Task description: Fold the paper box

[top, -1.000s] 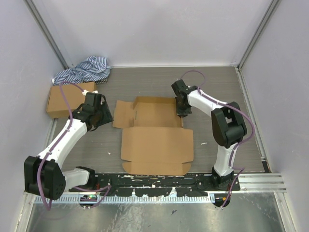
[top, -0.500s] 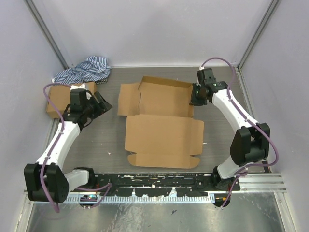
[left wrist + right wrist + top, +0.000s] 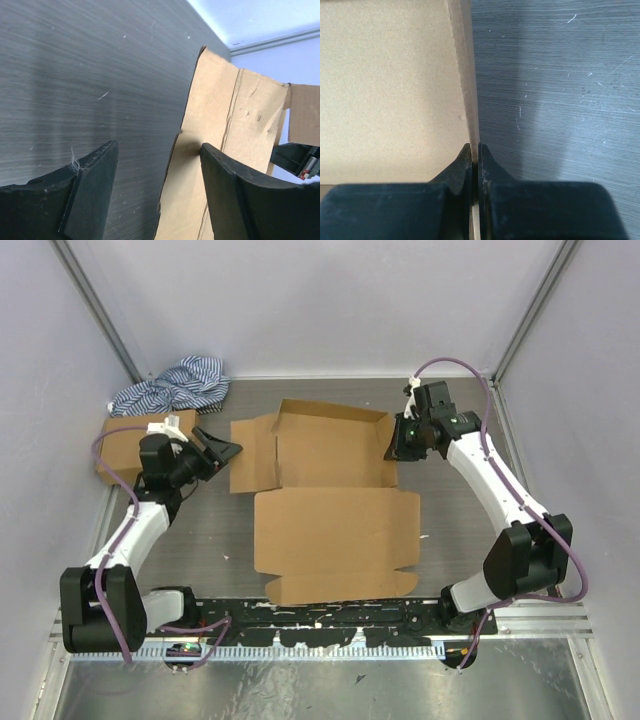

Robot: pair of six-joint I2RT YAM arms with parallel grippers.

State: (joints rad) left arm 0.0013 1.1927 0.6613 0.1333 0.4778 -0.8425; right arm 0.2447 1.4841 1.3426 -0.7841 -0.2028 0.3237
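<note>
The right tool [image 3: 475, 150] pinches a raised flap of the paper box [image 3: 330, 525]; the left tool [image 3: 157, 147] gapes, the opposite flap just ahead. A one-sided pull may skid the sheet over the worktop [image 3: 200, 530].

No text, labels, brands or numbers can be read anywhere

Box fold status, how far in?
Early. Done: little; the paper box lies mostly flat, only its far flaps look raised. In hand: right gripper shut on the edge of the right flap; left gripper open at the left flap, not gripping. Left: walls, tucks, closing the lid.
</note>
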